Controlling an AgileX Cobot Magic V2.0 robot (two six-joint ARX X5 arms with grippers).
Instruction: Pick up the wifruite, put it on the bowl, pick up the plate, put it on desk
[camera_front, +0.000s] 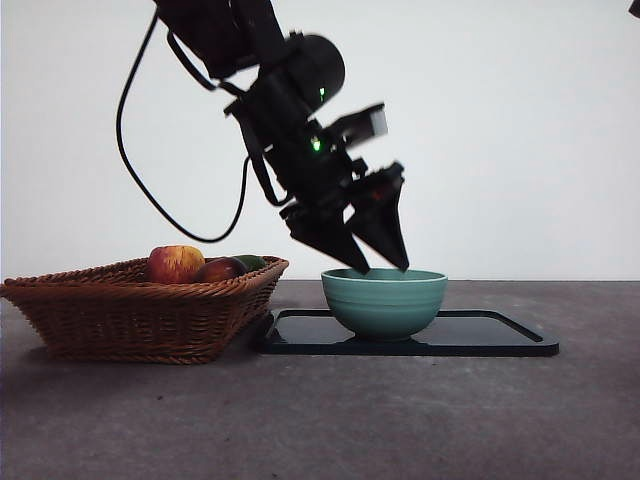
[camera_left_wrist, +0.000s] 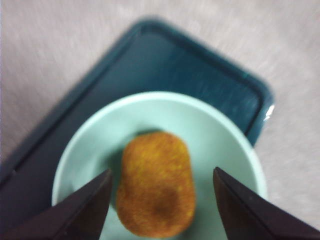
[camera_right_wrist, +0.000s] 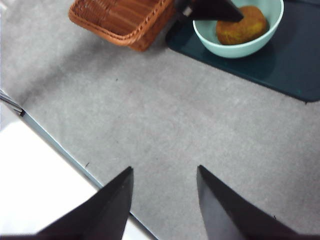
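Front view: a wicker basket (camera_front: 140, 310) sits on the desk (camera_front: 320, 420) at the left. Over its rim show a red-and-yellow apple (camera_front: 175, 263), a dark red fruit (camera_front: 220, 269) touching it, and a sliver of something green (camera_front: 251, 262) just beside that. Right of the basket lies a flat dark tray, the plate (camera_front: 500, 335), and the teal bowl (camera_front: 384, 301) stands on its left part, near the basket's wall. One arm comes down from the top left, and its gripper, the left gripper (camera_front: 378, 266), hangs with its tips just above the bowl's rim. From this low angle the inside of the bowl is hidden. Only a black tip at the top right corner shows of the other arm.

Left wrist view: the picture is blurred, yet the contents are plain. The wifruite (camera_left_wrist: 156, 190), oval and orange-brown, lies on the floor of the bowl (camera_left_wrist: 230, 145), alone in it. The left gripper (camera_left_wrist: 161, 185) is released: its jaws stand wide apart, one on each side of the fruit, with clear gaps to it. The bowl rests on the dark plate (camera_left_wrist: 190, 70), near one of its ends.

Right wrist view: the right gripper (camera_right_wrist: 164, 177) hovers over bare desk (camera_right_wrist: 165, 120), well apart from the containers, jaws spread and holding nothing. Farther off, the wifruite (camera_right_wrist: 242, 26) lies in the bowl (camera_right_wrist: 240, 49) on the plate (camera_right_wrist: 285, 65), with the basket (camera_right_wrist: 122, 20) just beside; the part of the basket seen here holds nothing visible. A jaw of the left gripper (camera_right_wrist: 212, 10) reaches over the bowl's rim.
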